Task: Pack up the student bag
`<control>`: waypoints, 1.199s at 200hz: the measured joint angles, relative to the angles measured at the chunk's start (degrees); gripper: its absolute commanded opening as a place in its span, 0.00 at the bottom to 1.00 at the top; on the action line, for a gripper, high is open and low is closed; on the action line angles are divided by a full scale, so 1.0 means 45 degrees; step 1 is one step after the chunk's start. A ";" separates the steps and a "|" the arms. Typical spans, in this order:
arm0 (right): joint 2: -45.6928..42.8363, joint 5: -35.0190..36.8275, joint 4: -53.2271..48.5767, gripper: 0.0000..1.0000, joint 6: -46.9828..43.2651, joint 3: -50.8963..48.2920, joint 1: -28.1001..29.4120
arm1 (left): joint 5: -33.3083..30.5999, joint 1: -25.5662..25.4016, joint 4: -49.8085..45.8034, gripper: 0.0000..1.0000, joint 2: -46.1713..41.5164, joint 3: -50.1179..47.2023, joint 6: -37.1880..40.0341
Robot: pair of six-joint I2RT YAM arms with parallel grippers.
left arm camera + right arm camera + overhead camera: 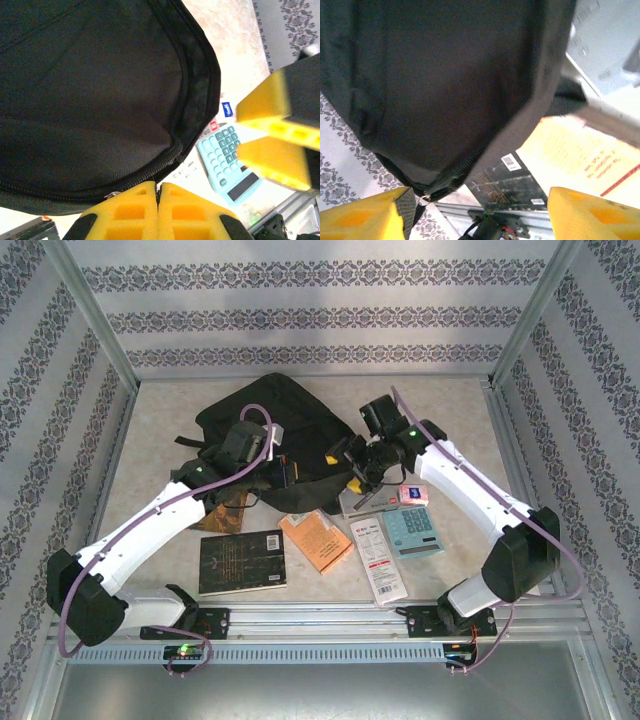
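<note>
The student bag, a black fabric backpack, lies at the back middle of the table. My left gripper is at its near edge. In the left wrist view the yellow fingers are pressed together and pinch the bag's zip edge, which hangs raised above the table. My right gripper is just to the right along that edge. It is part open, with the bag's edge hanging between its fingers. The bag's black flap hangs in front of it, a zip ring close to the left finger.
In front of the bag lie a black book, an orange book, a long white printed strip, a light blue calculator and a small pink block. A brown book sits under the left arm. Patterned walls enclose the table.
</note>
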 measured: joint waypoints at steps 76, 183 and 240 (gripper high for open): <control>-0.0034 0.0073 0.2997 0.68 0.2749 -0.1336 0.0321 | -0.0058 -0.0641 0.0131 0.00 0.0083 0.0330 -0.0010; 0.0044 0.0355 0.3798 0.04 0.3240 -0.2297 0.0670 | -0.0767 -0.0651 0.0117 0.00 -0.0253 0.0126 0.0000; 0.0044 0.0350 0.3458 0.00 0.2652 -0.2390 0.0588 | -0.1370 -0.0398 -0.0034 0.00 -0.0772 -0.0602 0.0097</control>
